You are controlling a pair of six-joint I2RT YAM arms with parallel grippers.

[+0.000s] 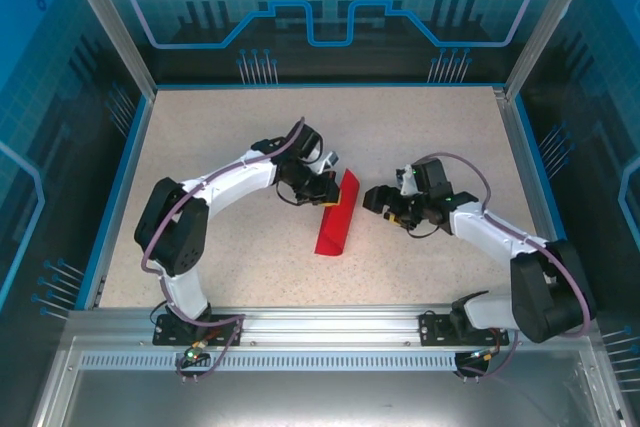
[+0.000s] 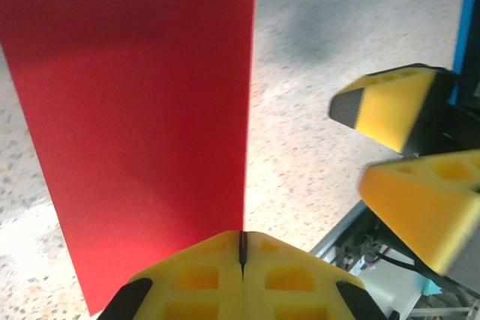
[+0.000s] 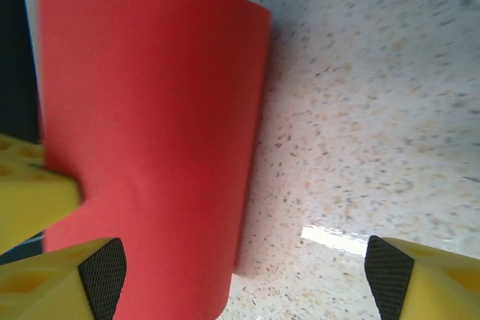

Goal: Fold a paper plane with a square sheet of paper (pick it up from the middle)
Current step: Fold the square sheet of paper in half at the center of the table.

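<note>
Now we have the red sheet (image 1: pixel 337 217) bowed up on the counter (image 1: pixel 230 137); our left tool (image 1: pixel 328 195) pinches its left edge, while the right tool (image 1: pixel 369 198) hangs spread wide just right of it.

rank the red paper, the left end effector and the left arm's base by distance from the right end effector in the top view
1. red paper, directly beside the open right end effector, mid-table
2. left end effector, just beyond the paper, shut on it
3. left arm's base, far off at the near left edge
</note>
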